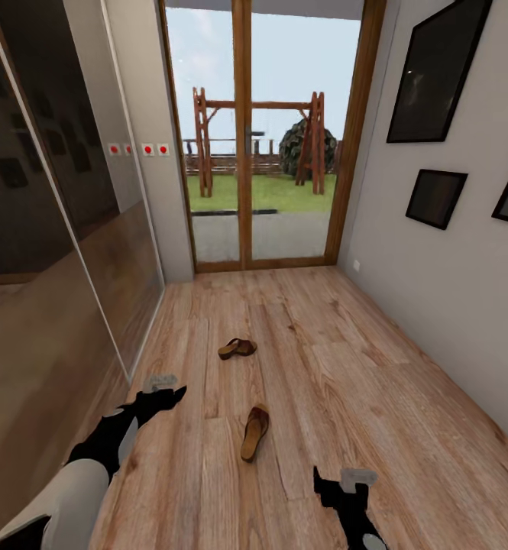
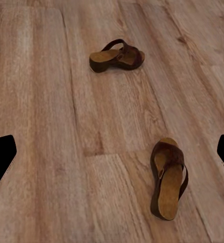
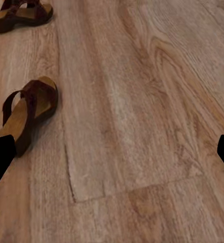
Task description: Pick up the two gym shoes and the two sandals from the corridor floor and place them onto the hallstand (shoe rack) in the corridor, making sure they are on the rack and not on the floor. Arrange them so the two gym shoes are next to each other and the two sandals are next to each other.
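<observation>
Two brown sandals lie on the wood-plank corridor floor (image 1: 338,367). The farther sandal (image 1: 237,348) (image 2: 117,54) (image 3: 20,15) lies crosswise. The nearer sandal (image 1: 254,432) (image 2: 168,179) (image 3: 31,109) points roughly along the corridor, between my two arms. My left gripper (image 1: 168,389) (image 2: 112,154) hovers open to the left of the sandals, with nothing between its fingers. My right gripper (image 1: 341,481) (image 2: 112,154) is open too, low and to the right of the nearer sandal. The gym shoes and the hallstand are out of view.
Glossy sliding wardrobe doors (image 1: 47,252) line the left side. A white wall with dark picture frames (image 1: 435,197) runs along the right. A wood-framed glass door (image 1: 265,145) closes the far end, with a garden beyond.
</observation>
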You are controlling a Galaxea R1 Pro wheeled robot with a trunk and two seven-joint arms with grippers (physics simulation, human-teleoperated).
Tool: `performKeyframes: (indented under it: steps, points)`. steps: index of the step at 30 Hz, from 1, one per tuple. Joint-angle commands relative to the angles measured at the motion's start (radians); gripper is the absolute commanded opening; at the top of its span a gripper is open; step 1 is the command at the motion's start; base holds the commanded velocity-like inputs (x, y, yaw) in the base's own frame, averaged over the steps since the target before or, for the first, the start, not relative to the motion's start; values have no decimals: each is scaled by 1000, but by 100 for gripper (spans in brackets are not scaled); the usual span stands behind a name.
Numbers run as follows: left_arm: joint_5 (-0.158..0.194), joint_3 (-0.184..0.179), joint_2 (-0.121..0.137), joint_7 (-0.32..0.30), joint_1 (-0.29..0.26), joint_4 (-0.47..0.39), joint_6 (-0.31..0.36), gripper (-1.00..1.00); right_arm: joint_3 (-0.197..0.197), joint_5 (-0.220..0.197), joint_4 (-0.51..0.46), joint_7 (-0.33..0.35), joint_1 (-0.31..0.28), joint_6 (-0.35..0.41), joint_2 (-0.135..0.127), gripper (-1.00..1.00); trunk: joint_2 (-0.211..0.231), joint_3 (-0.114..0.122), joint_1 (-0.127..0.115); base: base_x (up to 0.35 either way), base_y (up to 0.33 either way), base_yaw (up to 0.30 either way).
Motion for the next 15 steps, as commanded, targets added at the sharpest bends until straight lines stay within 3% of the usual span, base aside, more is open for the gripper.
performKeyframes:
  steps: [1,6,7,11,15]
  points:
    - [-5,-4,0,-8,-22,-3,20,100,9,-8,-92,-102,-1,81,59,100,0,-1,0,0,0,0]
    - [-5,-21,2,-9,-26,-3,18,100,10,-9,-192,-175,-9,216,128,100,0,-1,0,0,0,0]
    - [-5,-25,2,-10,-25,-3,16,100,10,-10,-231,-187,-14,267,132,100,0,-1,0,0,0,0]
    - [-4,-28,3,-12,-23,-3,14,100,20,-11,-275,-193,-19,310,132,100,0,-1,0,0,0,0]
    - [-4,-30,4,-31,-21,-3,13,100,81,-12,-287,-196,-21,323,132,100,0,-1,0,32,26,0]
